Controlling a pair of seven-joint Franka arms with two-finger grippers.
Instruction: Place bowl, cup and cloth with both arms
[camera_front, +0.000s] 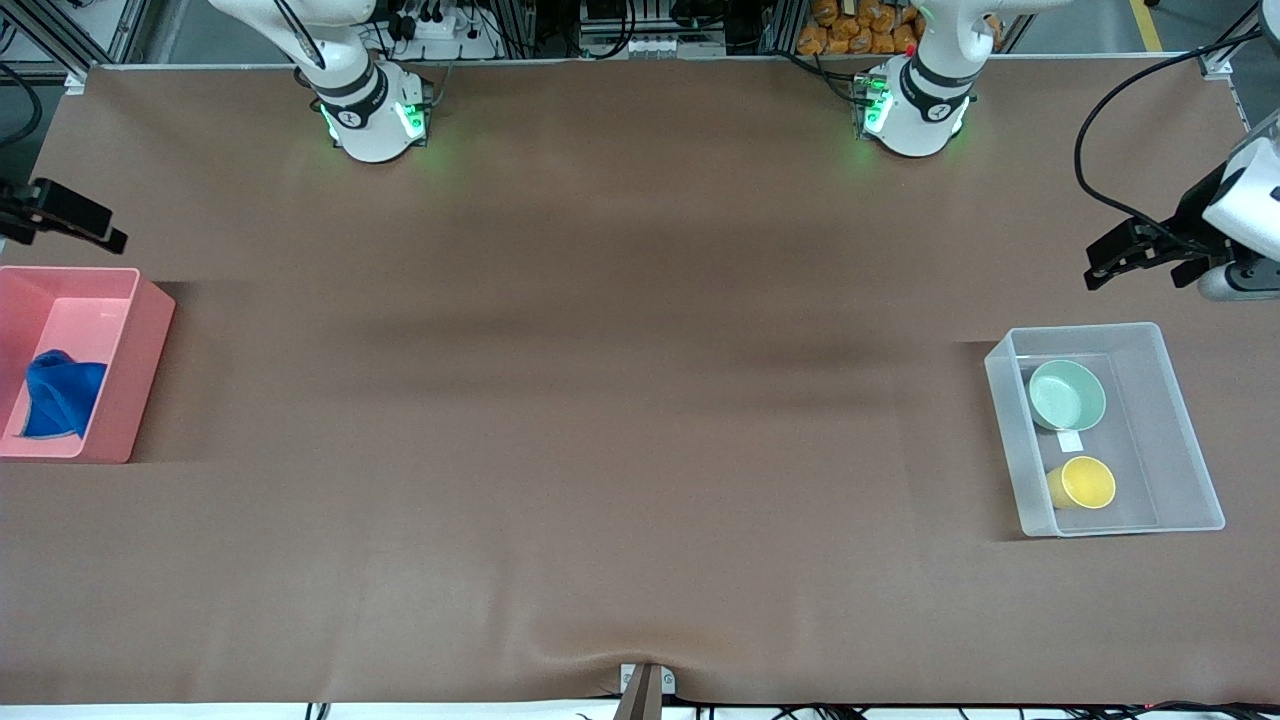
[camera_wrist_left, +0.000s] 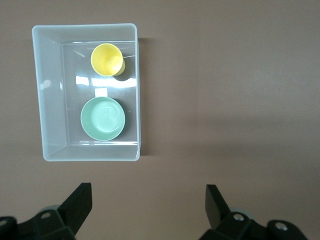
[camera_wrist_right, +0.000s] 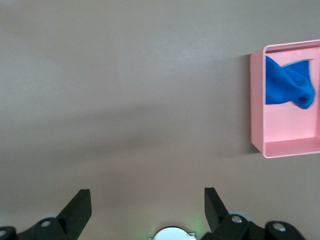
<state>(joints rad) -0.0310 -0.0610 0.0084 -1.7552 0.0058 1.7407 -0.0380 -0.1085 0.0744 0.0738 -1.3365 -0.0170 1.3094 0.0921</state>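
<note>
The mint-green bowl and the yellow cup sit in a clear plastic bin at the left arm's end of the table; the cup lies nearer the front camera. Both also show in the left wrist view, bowl and cup. The blue cloth lies crumpled in a pink bin at the right arm's end, and shows in the right wrist view. My left gripper is open and empty, up over bare table beside the clear bin. My right gripper is open and empty, over the table by the pink bin.
A brown mat covers the table between the two bins. The arm bases stand along the edge away from the front camera. A small clamp sits at the mat's near edge.
</note>
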